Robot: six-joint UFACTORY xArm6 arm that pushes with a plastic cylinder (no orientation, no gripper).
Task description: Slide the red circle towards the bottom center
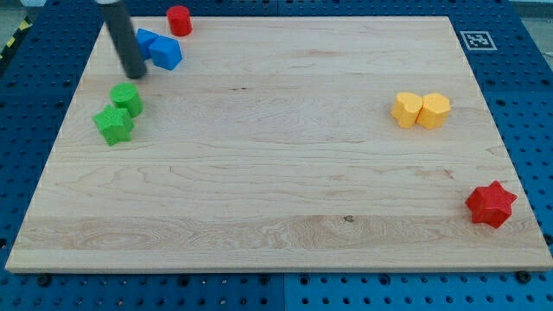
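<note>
The red circle [179,20] stands at the top edge of the wooden board [276,173], left of centre. My tip [135,74] is the lower end of a dark rod that comes down from the view's top left. The tip is moving below and left of the red circle, apart from it. It is just left of two blue blocks [159,47] that touch each other. A green round block [127,98] lies just below the tip.
A green star block [113,124] touches the green round block at the left. A yellow heart [406,110] and a yellow hexagon [434,111] sit together at the right. A red star [491,204] lies near the bottom right corner.
</note>
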